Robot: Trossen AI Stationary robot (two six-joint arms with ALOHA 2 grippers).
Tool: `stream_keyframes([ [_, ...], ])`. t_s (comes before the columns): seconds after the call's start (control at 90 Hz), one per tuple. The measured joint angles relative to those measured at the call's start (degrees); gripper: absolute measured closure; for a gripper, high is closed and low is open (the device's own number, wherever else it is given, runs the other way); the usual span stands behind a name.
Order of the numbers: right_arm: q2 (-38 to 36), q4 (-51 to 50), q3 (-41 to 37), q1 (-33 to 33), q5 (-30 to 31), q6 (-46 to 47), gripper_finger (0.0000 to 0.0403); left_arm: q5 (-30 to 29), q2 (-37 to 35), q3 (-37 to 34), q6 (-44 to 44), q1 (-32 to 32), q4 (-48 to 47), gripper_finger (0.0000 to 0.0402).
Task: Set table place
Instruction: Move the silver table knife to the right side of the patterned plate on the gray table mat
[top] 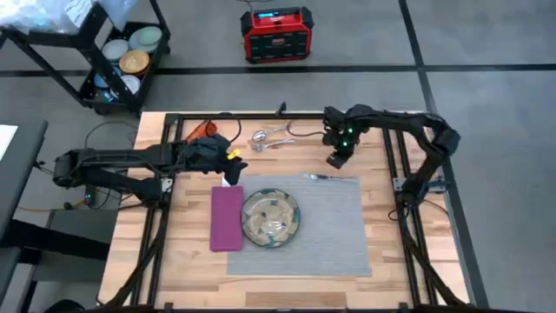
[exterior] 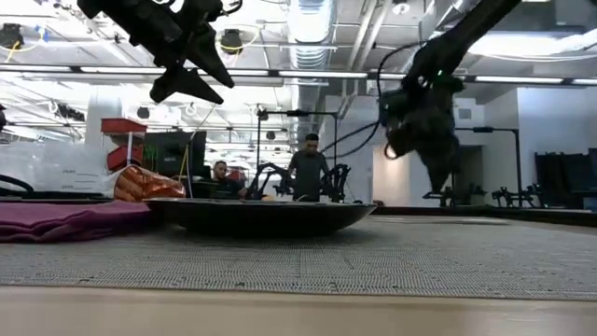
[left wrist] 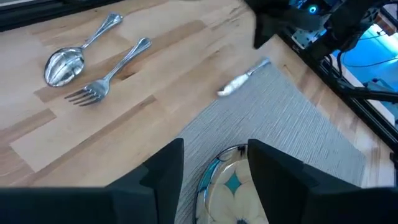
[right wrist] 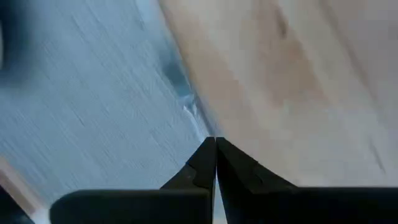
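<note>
Robotics lab, exposed ceiling ducts, other robot arms, concrete floor

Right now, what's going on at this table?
A place is half set. The plate sits on the grey mat, with the napkin beside it across the mat's left edge. A knife lies at the mat's far edge; the spoon and fork lie on bare table beyond. The right pincer hangs shut near the knife, holding nothing. The left pincer is open above the plate.
</note>
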Motion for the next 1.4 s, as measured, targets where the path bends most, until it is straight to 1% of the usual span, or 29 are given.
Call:
stream_keyframes([
  [0.1,-1.3,3.3,-1.0,-0.1,0.0,2.9,0.0403,-0.3,0.0,0.0,0.6,0.0,0.1,0.024],
  [0.189,-0.2,3.7,-2.0,-0.1,0.2,3.8,0.0403,-0.3,0.0,0.0,0.7,0.0,0.1,0.024],
  [0.389,0.6,9.5,-5.7,2.2,-0.1,6.8,0.0403,-0.2,0.0,0.0,0.6,0.0,0.1,0.024],
  [0.689,-0.1,11.3,-12.0,6.4,-0.6,10.3,0.0403,-0.2,0.0,0.0,0.6,0.0,-0.5,0.024],
  [0.811,-2.7,10.6,-14.2,10.8,-2.0,12.4,0.0403,-0.2,0.0,0.0,0.6,0.0,-1.0,0.024],
  [0.956,-8.7,11.3,-14.3,15.7,-1.9,16.4,0.0403,-0.2,0.0,0.0,0.6,0.0,-1.0,0.024],
  [1.022,-10.8,11.4,-14.4,17.1,-0.1,18.6,0.0403,-0.2,0.0,0.0,0.7,0.0,-1.0,0.024],
  [1.156,-14.8,10.8,-14.6,18.4,7.3,20.7,0.0403,-0.2,0.0,0.0,1.7,0.0,-1.1,0.024],
  [1.211,-16.1,11.0,-15.6,18.5,7.8,20.4,0.0401,-0.3,0.0,0.0,1.9,0.0,-1.2,0.024],
  [1.3,-18.6,11.6,-18.3,18.7,6.9,18.6,0.0386,-0.2,0.0,0.0,2.0,0.0,-1.3,0.024],
  [1.4,-20.5,13.2,-21.2,19.3,3.2,16.1,0.0346,-0.2,0.0,0.0,2.0,0.0,-1.3,0.024],
])
